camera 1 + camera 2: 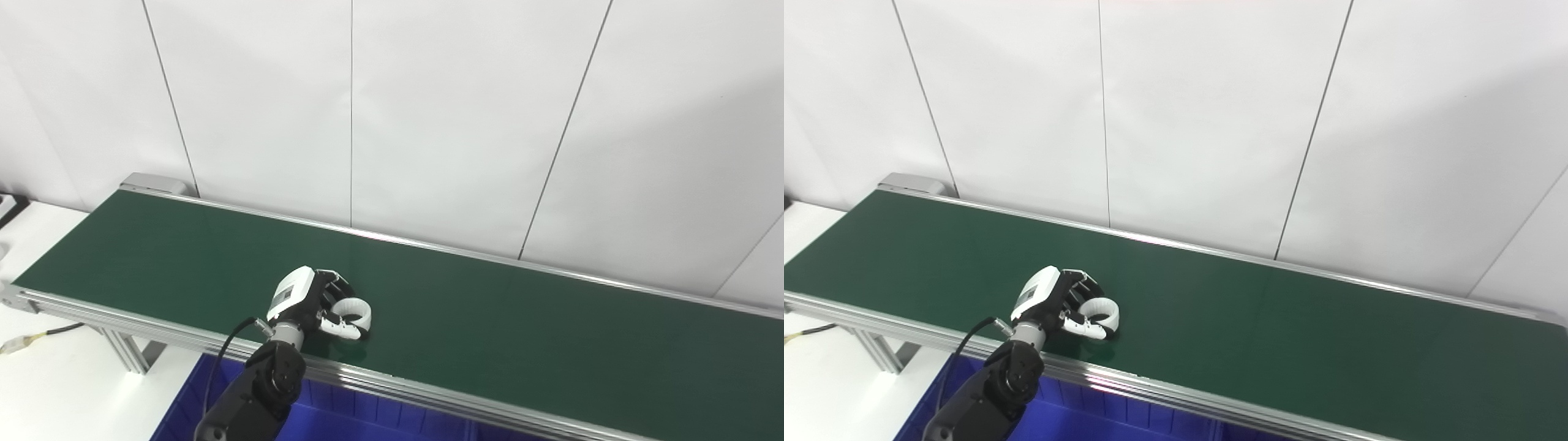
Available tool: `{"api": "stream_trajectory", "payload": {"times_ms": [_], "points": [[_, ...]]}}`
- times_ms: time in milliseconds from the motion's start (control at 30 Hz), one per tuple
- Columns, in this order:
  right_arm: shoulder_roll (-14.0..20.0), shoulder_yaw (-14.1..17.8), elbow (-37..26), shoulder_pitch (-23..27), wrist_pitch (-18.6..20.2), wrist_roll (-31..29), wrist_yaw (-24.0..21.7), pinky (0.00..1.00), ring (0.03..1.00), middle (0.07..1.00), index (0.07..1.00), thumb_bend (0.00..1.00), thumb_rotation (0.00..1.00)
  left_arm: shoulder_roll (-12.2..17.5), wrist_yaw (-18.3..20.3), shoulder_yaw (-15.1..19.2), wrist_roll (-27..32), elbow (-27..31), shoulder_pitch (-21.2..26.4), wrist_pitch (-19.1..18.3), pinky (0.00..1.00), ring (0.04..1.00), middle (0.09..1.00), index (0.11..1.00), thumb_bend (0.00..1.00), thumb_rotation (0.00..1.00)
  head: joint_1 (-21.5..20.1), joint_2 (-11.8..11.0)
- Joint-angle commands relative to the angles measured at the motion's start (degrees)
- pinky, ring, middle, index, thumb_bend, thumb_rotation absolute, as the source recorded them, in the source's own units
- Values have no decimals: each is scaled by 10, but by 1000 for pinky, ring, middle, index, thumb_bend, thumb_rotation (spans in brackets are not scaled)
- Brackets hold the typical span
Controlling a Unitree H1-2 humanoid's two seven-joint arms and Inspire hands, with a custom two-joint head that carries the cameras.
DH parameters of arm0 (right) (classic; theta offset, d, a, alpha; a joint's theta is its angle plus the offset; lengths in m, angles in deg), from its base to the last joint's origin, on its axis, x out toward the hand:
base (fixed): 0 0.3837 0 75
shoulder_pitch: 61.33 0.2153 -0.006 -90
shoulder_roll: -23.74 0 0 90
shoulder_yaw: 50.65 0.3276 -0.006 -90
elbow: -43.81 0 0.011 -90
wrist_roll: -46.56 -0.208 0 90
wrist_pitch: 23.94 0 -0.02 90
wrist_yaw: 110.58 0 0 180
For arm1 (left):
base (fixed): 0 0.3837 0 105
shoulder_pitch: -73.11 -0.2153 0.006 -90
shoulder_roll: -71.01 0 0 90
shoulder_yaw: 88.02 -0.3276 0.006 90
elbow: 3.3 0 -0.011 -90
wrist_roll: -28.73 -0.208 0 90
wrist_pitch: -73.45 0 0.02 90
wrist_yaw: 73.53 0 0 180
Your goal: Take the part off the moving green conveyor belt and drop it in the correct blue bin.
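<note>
Left robot hand (309, 300) low over green conveyor belt (490, 318), near its front rail, fingers (343, 329) curled around white ring-shaped part (358, 309). Part touching or just above belt surface; cannot tell which. Grip looks closed on part. Blue bin (343, 416) directly below front rail, partly hidden by left arm. Right robot hand out of view. White bench (55, 380) at left under belt frame, cable (43, 335) lying on it.
</note>
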Motion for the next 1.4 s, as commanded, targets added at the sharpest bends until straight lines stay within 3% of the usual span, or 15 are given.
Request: {"api": "stream_trajectory", "payload": {"times_ms": [0,267,467,600,767,800,967,1200,1367], "points": [[2,3,-24,-2,-18,-2,5,559,618,647,805,777,90,4,-31,11,-2,72,-18,32,381,428,491,503,502,0,-2,4],[0,3,-47,-10,-7,2,-4,573,626,648,805,774,105,-11,-53,28,11,219,-110,112,373,414,474,511,501,0,-31,26],[-2,2,-55,-13,-13,7,-1,568,613,639,796,787,126,-13,-30,22,14,284,-166,128,309,386,461,516,498,0,-74,50],[-8,-1,-67,-17,-11,8,-3,574,613,638,794,789,122,-11,-6,23,27,300,-198,127,329,407,474,508,500,0,-110,63],[-16,-6,-81,-20,-6,20,-5,565,612,637,787,793,115,11,24,20,48,276,-225,153,302,391,477,514,498,0,-139,81],[-19,-7,-84,-20,-2,24,-7,571,615,637,790,786,137,19,31,18,48,268,-230,158,312,398,481,513,498,0,-155,97],[-30,-11,-87,-18,7,34,-15,597,633,650,807,752,227,53,48,13,34,214,-241,181,342,405,480,510,499,0,-175,124],[-36,-6,-90,-12,17,38,-25,603,644,661,818,745,303,78,79,10,28,176,-229,170,351,400,474,515,499,0,-178,155],[-35,0,-95,-7,21,32,-35,607,646,661,817,746,318,78,83,10,20,144,-215,161,380,410,484,513,499,0,-169,171]]}}
